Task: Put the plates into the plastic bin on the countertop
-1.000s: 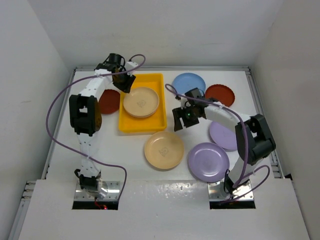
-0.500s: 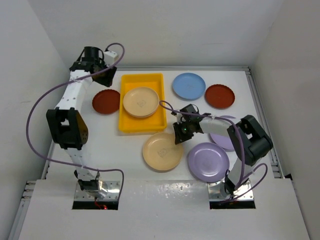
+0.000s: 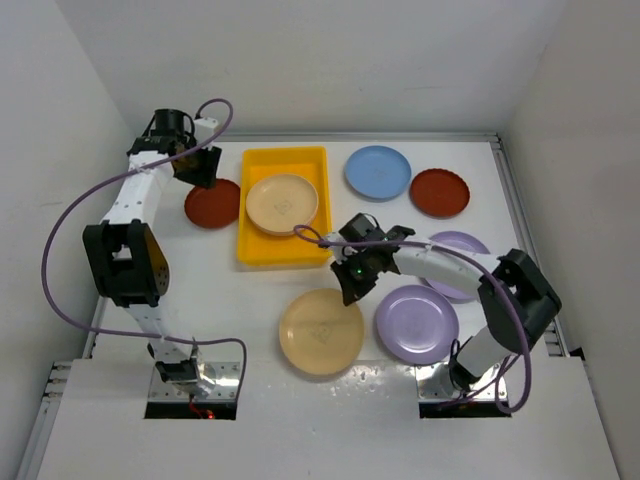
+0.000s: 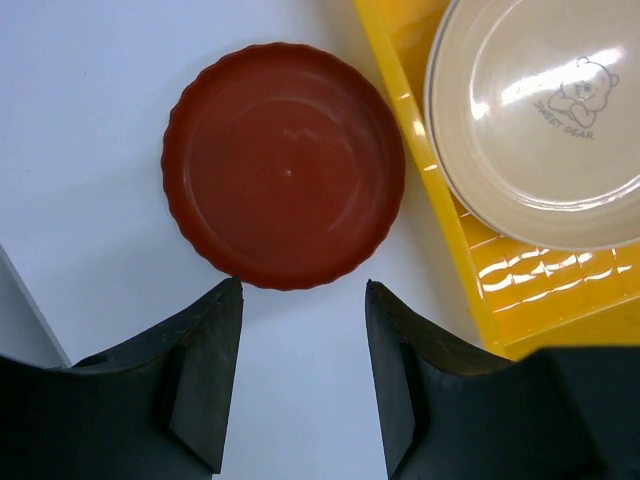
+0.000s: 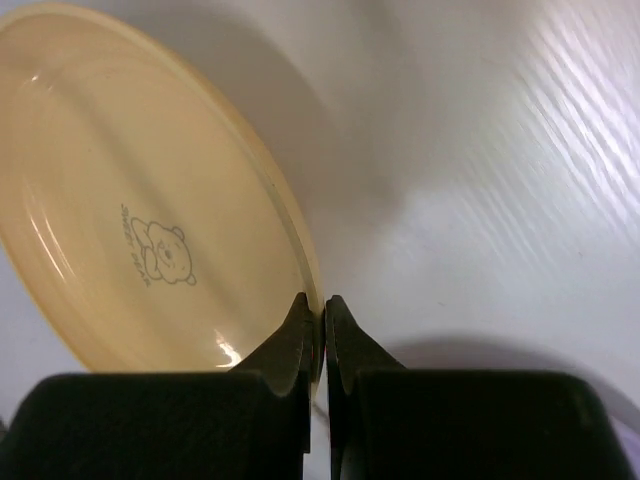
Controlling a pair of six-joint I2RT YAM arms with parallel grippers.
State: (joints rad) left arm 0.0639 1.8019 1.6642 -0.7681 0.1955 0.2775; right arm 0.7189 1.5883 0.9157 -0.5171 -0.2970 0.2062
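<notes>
Right gripper (image 5: 320,318): clamped on your tan plate (image 3: 321,331) at its rim, open countertop (image 3: 240,300) to its right. Left gripper (image 4: 300,375): fingers apart, dark red plate (image 4: 285,165) just ahead, beside the plastic bin (image 3: 283,252).

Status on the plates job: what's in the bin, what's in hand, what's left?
Done: one cream plate lies in the yellow bin.
In hand: the right gripper pinches the rim of the tan plate; the left gripper hangs open over the left dark red plate.
Left: light blue plate, right dark red plate, near lilac plate, far lilac plate.
</notes>
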